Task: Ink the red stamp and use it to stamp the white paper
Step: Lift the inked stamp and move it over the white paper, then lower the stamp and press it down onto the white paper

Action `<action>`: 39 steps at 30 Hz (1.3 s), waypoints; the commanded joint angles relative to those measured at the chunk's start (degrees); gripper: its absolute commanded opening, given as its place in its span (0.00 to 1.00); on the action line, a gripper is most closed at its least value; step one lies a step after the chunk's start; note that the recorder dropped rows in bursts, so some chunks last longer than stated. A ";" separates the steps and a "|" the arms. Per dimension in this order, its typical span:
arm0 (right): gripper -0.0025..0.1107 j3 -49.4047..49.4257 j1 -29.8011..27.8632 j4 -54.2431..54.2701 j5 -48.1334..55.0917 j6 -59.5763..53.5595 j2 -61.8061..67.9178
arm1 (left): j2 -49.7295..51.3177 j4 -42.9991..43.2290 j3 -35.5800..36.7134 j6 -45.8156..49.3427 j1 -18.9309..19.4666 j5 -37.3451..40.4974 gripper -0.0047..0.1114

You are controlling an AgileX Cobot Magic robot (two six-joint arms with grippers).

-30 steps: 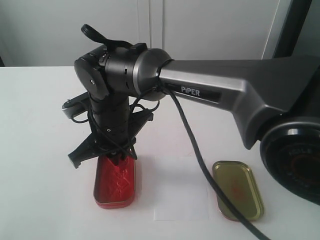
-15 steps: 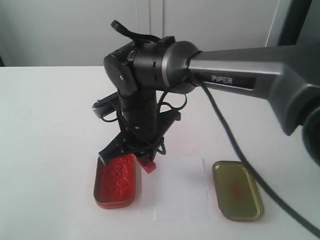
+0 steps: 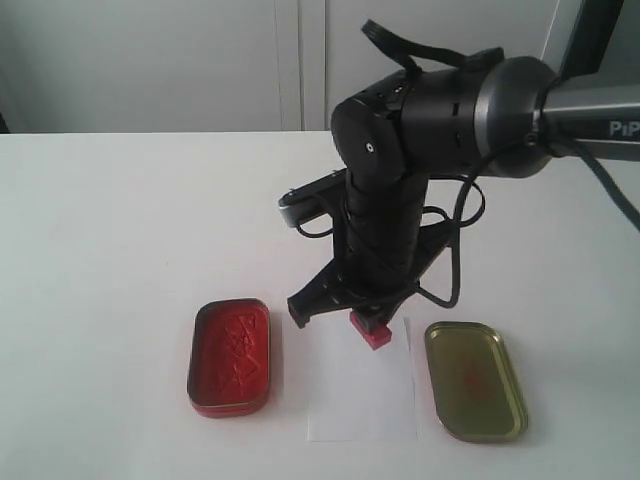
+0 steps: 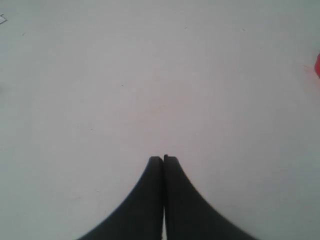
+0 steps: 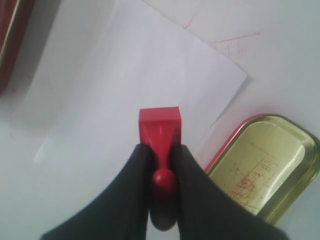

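- table (image 3: 100, 250): lying bare and white under the whole rig, so any print you are landing off the sheet is marking the top itself.
- right arm (image 3: 400, 200): you are reaching it down over the work, with its loose cable (image 3: 458, 270) looping beside the wrist. I judge that loop is hanging high enough to be clearing a tin if you are swinging sideways.
- white paper (image 3: 350, 400): lying flat below the right gripper (image 3: 372, 318), with nothing weighting it. Risk: the inked face is sticking and the sheet is coming up as you are lifting, or it is sliding if you are pressing at a slant.
- red ink-pad tin (image 3: 230, 357): sitting open, off to one side of the gripper, beyond the sheet's edge.
- gold lid (image 3: 475, 380): lying just beside the sheet on the gripper's other side. The fingers (image 5: 192, 195) are working close to it, and a nudge there is shifting the paper too.
- red stamp (image 5: 159, 130): the right gripper's jaws are clamping its narrow handle, with the block pointing down over the paper, nearer the sheet's border than its middle. I cannot tell whether the block is touching the sheet. Risks: part of the print is falling off the edge, or the thin handle is pivoting in the grip and giving you half an impression.
- left gripper (image 4: 163, 159): hanging over bare table, jaws pressed together, holding nothing.
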 commanded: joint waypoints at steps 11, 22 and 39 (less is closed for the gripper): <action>0.02 7.81 -0.39 0.57 -8.30 0.28 -0.80 | -0.23 -0.14 0.59 0.00 -0.16 0.54 0.04; 0.02 8.59 -0.39 6.28 -11.96 0.16 -0.47 | -0.23 -0.14 0.59 0.00 -0.16 0.54 0.04; 0.02 8.59 -0.39 4.80 -11.82 0.16 1.08 | -0.23 -0.14 0.59 0.00 -0.16 0.54 0.04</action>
